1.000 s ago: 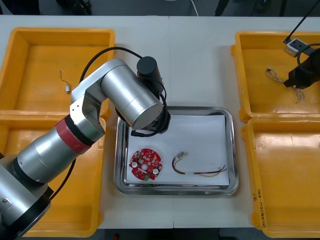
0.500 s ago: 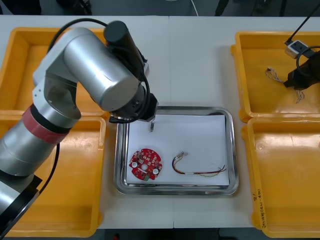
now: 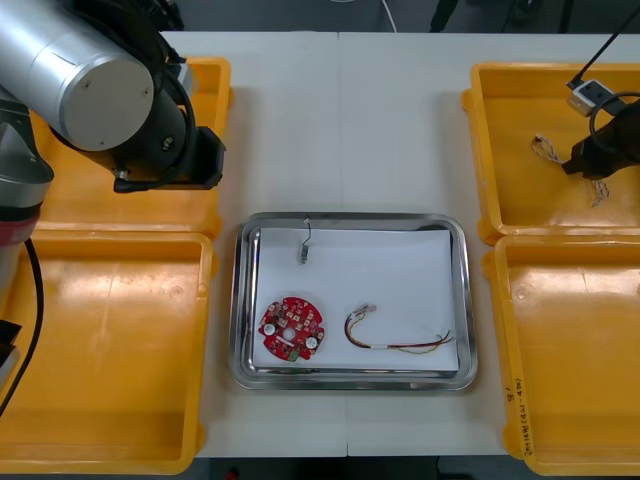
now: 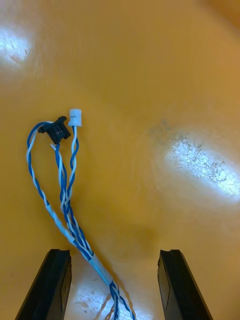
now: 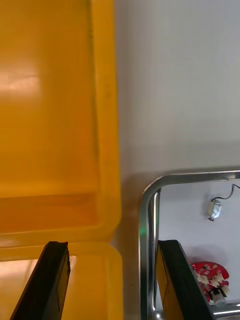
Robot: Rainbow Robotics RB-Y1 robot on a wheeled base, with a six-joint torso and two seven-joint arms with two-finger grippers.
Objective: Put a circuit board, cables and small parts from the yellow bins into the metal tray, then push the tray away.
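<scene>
The metal tray (image 3: 350, 378), white inside, holds a round red circuit board (image 3: 291, 327), a red and yellow cable (image 3: 395, 335) and a small metal part (image 3: 303, 250) with a thin wire. My left arm (image 3: 90, 80) hangs over the far left yellow bin (image 3: 215, 75). My left gripper (image 5: 112, 245) is open with nothing in it, above the bin rim beside the tray's corner (image 5: 147, 200). My right gripper (image 3: 597, 157) is over the far right bin. It is open (image 4: 115, 252) and low over a twisted blue and white cable (image 4: 65, 200), whose tail runs between the fingers.
The near left bin (image 3: 100, 340) and the near right bin (image 3: 570, 350) flank the tray. The two ends of the blue and white cable show in the far right bin (image 3: 500, 130). The black cord of my right wrist camera crosses that bin's far corner.
My left arm has pulled back from the tray, up and to the left, leaving the small metal part in the tray. The right gripper has barely moved.
</scene>
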